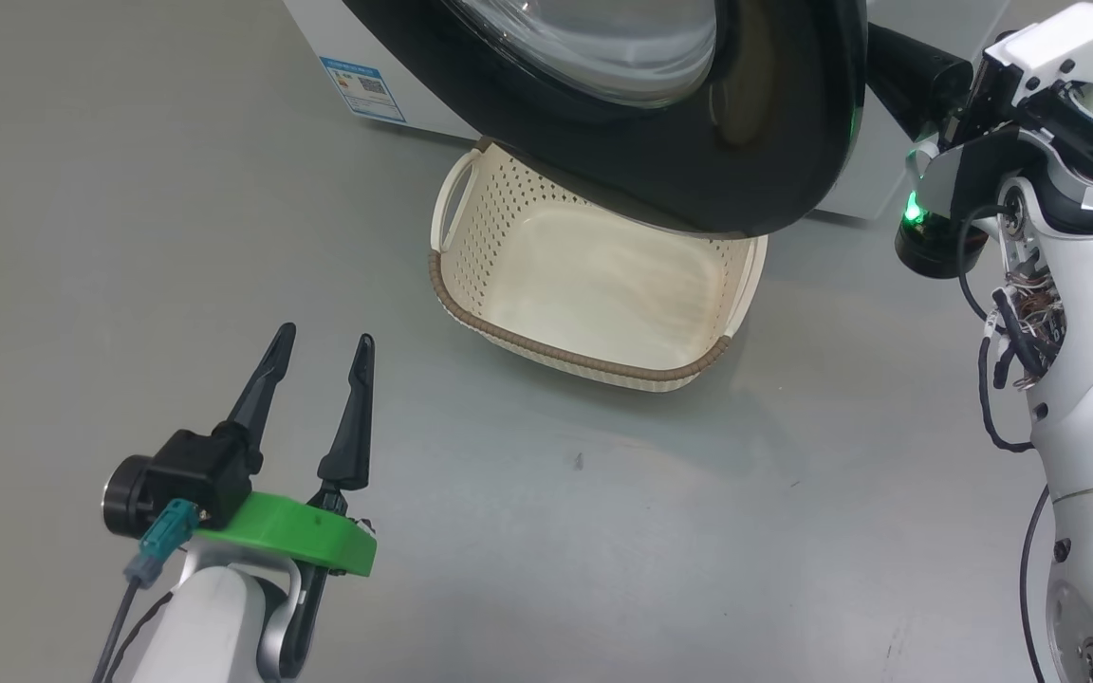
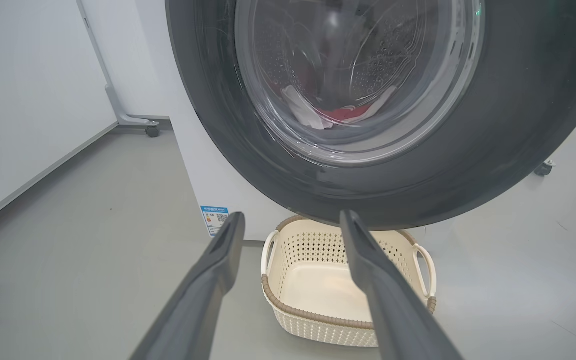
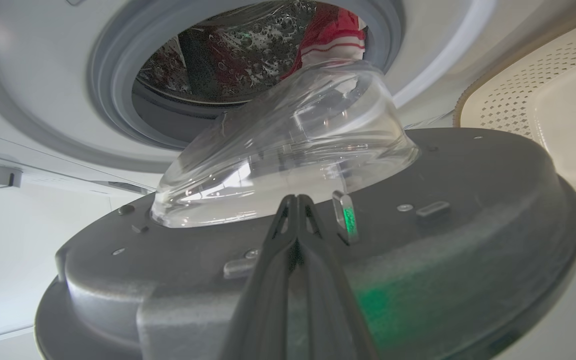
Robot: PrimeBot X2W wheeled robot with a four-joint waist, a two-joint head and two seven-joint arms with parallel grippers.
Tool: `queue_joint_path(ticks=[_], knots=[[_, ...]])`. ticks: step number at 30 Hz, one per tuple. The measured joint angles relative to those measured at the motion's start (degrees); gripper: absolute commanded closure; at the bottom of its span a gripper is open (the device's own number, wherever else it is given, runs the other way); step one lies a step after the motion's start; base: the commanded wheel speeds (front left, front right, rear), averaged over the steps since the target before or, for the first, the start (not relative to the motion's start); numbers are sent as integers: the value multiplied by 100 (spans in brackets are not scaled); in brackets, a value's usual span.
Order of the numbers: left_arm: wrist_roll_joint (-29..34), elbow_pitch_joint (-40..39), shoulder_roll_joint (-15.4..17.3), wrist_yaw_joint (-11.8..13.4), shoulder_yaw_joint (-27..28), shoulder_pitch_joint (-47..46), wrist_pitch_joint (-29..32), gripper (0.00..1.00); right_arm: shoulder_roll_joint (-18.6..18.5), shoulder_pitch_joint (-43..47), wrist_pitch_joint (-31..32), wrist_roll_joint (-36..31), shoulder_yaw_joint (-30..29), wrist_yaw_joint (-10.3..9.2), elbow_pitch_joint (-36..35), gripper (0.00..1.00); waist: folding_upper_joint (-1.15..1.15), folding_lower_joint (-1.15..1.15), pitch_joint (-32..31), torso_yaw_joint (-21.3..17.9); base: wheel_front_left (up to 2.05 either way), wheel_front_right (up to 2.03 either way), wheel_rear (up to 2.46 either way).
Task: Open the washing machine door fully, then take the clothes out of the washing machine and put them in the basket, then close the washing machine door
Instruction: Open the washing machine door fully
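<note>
The washing machine door [image 1: 774, 142] stands partly open, its black rim hanging over the far side of the empty cream basket [image 1: 565, 356] on the floor. My left gripper [image 1: 326, 340] hovers open near the basket's left, holding nothing; in its wrist view the gripper [image 2: 292, 214] faces the door [image 2: 518, 125], the basket [image 2: 313, 317] and the washing machine [image 2: 203, 170]. Red and white clothes [image 2: 340, 114] show through the glass. My right gripper [image 3: 295, 197] is shut and empty, tips at the door's inner face [image 3: 468, 200] below the glass bowl [image 3: 288, 150]. Clothes [image 3: 333, 32] lie in the drum.
My right arm [image 1: 1078, 332] fills the right edge of the head view and reaches behind the door. A white partition on a castor foot [image 2: 152, 131] stands left of the machine. Another castor [image 2: 543, 167] is at its right. Grey floor surrounds the basket.
</note>
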Motion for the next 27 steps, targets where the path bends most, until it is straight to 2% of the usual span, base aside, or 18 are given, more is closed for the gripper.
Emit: queue_joint_path(ticks=[27], knots=[[34,53,-3,33,43,9,0,0,191,372,933,301,642,0,258,100,0,0,-350,56,0,0,0]])
